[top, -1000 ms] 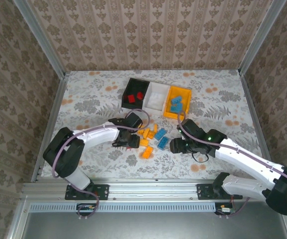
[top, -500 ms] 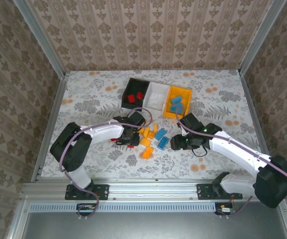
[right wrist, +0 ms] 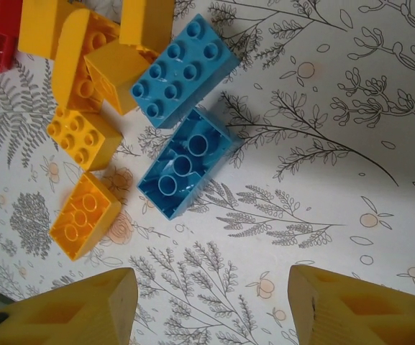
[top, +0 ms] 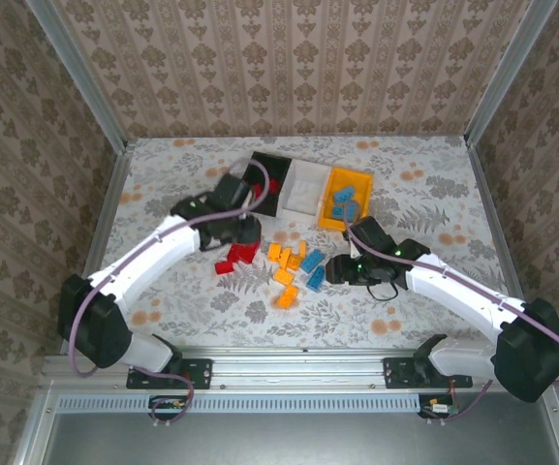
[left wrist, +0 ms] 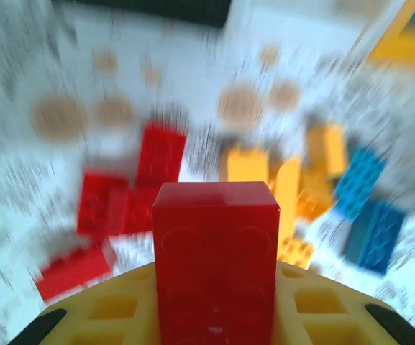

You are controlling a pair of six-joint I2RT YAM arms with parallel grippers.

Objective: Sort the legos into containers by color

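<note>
Left gripper [top: 243,232]: clamped tight on a red brick [left wrist: 216,266], which stands up between its yellow fingers [left wrist: 113,310].
Right gripper [right wrist: 211,309]: fingers wide apart, holding nothing.
Blue brick [right wrist: 185,172]: on the table [right wrist: 322,180] just ahead of the right fingers, hollow side up.
Bins [top: 305,189]: past both sets of fingers.

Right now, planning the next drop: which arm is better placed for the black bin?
Left: left gripper, shut on a red brick, is near the black bin; right gripper is open over blue bricks.
</note>
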